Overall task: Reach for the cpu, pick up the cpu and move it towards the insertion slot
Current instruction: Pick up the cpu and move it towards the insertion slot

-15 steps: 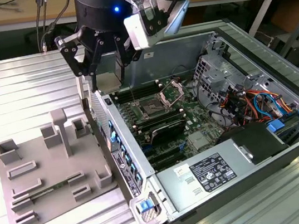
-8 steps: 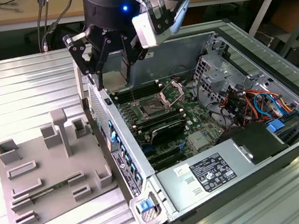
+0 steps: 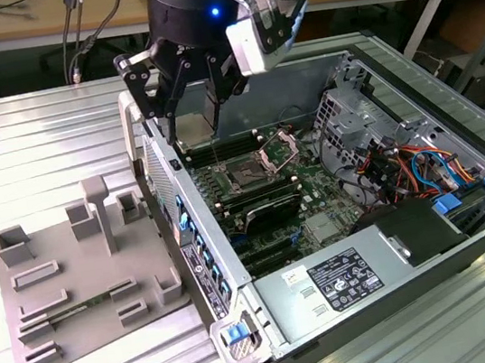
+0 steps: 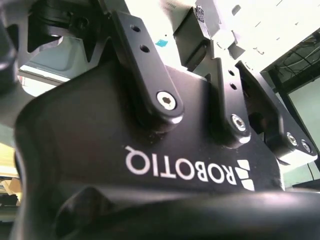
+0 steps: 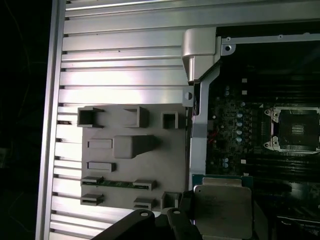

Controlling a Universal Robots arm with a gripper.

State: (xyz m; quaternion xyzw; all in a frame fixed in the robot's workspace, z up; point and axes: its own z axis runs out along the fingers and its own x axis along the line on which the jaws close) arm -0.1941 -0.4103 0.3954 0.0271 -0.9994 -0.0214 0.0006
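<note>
Gripping cpu (image 5: 223, 209), end effector (image 3: 195, 115) hangs above open case, apparently short of insertion slot (image 3: 248, 175).

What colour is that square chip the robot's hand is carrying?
The cpu has a dull silver-grey top on a green edge, seen best in the first wrist view.

The arm enters at the top of the exterior view, its black wrist housing showing a small blue light and a pale grey camera block mounted on the side toward the exterior view's right. The end effector (image 3: 194, 120) hangs below the wrist, pointing downward, its black linkage bars angling inward to the fingers (image 3: 220, 83). The fingers are closed on the cpu (image 3: 193, 121), a thin flat square held level between them. In the second wrist view the end effector's black body and bolted linkages (image 4: 165, 102) appear close up.
</note>
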